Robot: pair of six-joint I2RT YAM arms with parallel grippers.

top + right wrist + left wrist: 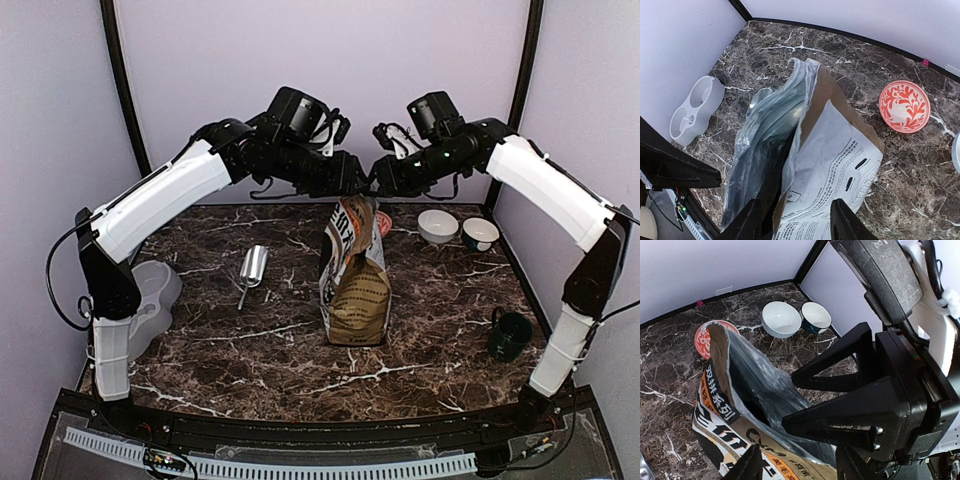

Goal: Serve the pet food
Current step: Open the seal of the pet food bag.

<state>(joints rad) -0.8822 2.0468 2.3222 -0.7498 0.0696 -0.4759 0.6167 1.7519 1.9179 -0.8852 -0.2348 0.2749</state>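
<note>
Bag (355, 290) stands upright: your left gripper (797, 465) meets its mouth from 10 o'clock, right gripper (792, 220) from 2, both jaws spread astride the rim (pet food unseen inside).

Marble table (270, 350): food bag (356, 290), scoop (252, 268), double bowl (152, 300), white bowl, dark-sided bowl, red bowl (904, 106), mug (509, 337).

Two arms, left arm (160, 200) and right arm (550, 185), each bear two fingers: left fingers (752, 467), right fingers (747, 225). The table (250, 350) carries one printed bag (355, 275), one metal scoop (252, 268), one grey double bowl (155, 300) with two wells at the left edge, and three round bowls along the far edge: white bowl (437, 225), dark-sided bowl (479, 233), red patterned bowl (904, 106). One dark green mug (510, 336) sits near the right edge.
</note>
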